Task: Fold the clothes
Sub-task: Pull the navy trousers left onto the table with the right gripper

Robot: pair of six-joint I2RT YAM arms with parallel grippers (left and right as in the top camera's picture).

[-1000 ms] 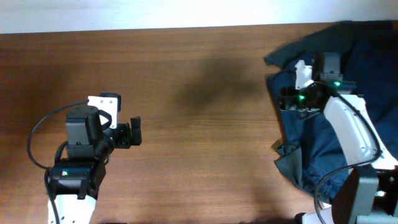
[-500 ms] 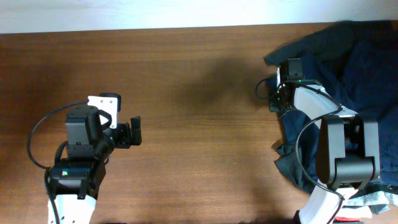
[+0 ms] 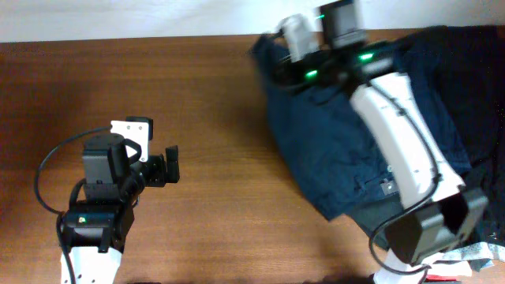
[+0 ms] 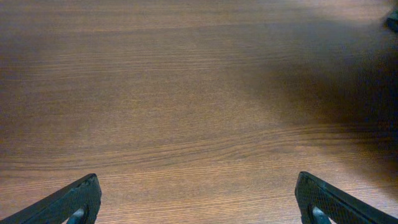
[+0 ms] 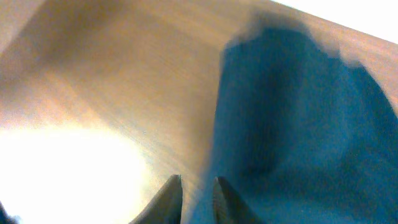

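Observation:
The navy blue trouser-like garment (image 3: 339, 142) hangs spread out from the right arm over the right half of the table, with a small pale button (image 3: 387, 187) near its lower edge. My right gripper (image 3: 278, 72) is shut on the garment's far left edge. In the right wrist view the fingers (image 5: 198, 194) are nearly closed with blue fabric (image 5: 292, 124) between them, and the picture is blurred. A darker charcoal garment (image 3: 477, 71) lies behind it at the right edge. My left gripper (image 3: 170, 166) is open and empty over bare wood (image 4: 199, 208), well left of the clothes.
The wooden table (image 3: 205, 95) reaches a pale wall at the far edge. A bit of dark fabric (image 4: 392, 22) shows at the top right of the left wrist view. A light patterned cloth (image 3: 465, 256) lies at the bottom right corner.
My right gripper has carried the navy garment's edge left and towards the far edge, and the fabric now spreads over the right half. The left arm has not moved.

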